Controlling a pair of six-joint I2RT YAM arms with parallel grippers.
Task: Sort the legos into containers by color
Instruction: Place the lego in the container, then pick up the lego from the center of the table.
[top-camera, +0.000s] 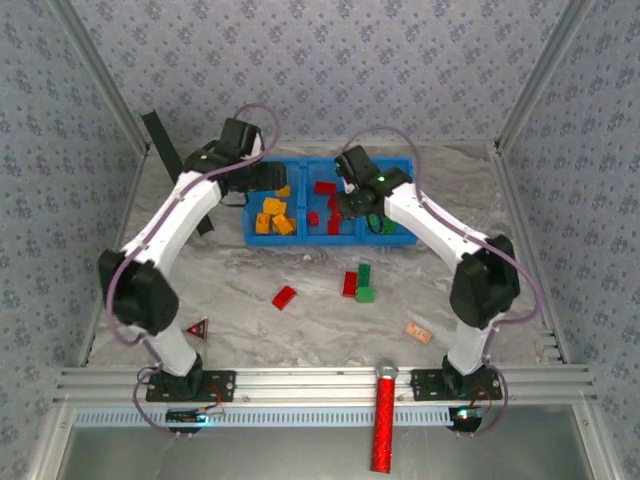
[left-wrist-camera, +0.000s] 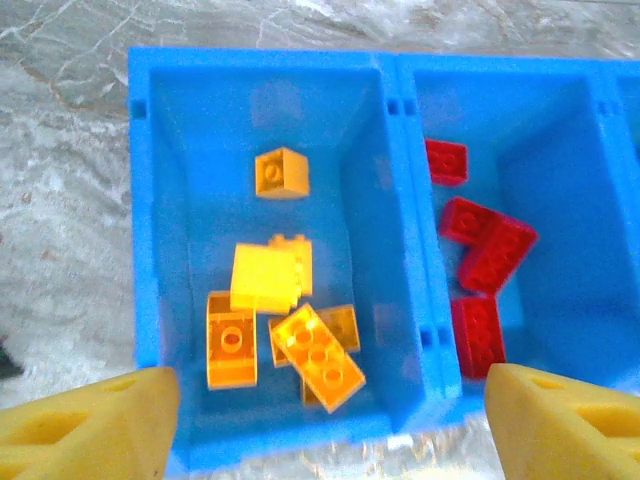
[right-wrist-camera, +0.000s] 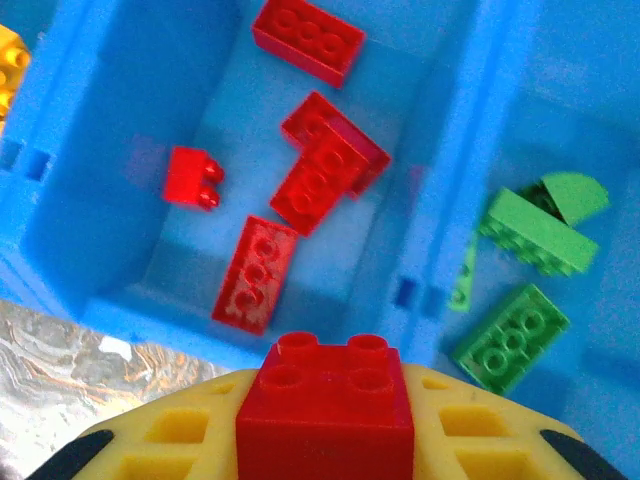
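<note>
You have about six yellow legos (left-wrist-camera: 265, 275) below your left claw (left-wrist-camera: 330, 385), which gapes wide and holds nothing. Five red legos (right-wrist-camera: 315, 180) and about four green legos (right-wrist-camera: 510, 340) lie beneath your right claw (right-wrist-camera: 325, 445), which is clamped on a red brick (right-wrist-camera: 325, 395). The containers (left-wrist-camera: 410, 200) rest on a marbled table (left-wrist-camera: 60, 200), inside flower-papered walls (top-camera: 330, 60).

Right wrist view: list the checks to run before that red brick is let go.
1. Red brick clamped in the right gripper: ok.
2. Right gripper above the middle compartment: ok, by the top view.
3. Middle compartment holds red bricks alone: ok.
4. Left gripper open, empty, over the yellow compartment, out of the way: ok.
5. Landing spot under the brick: cannot tell, the brick hides it.
6. Table cleared: not ok, loose red bricks and loose green bricks lie there.
</note>
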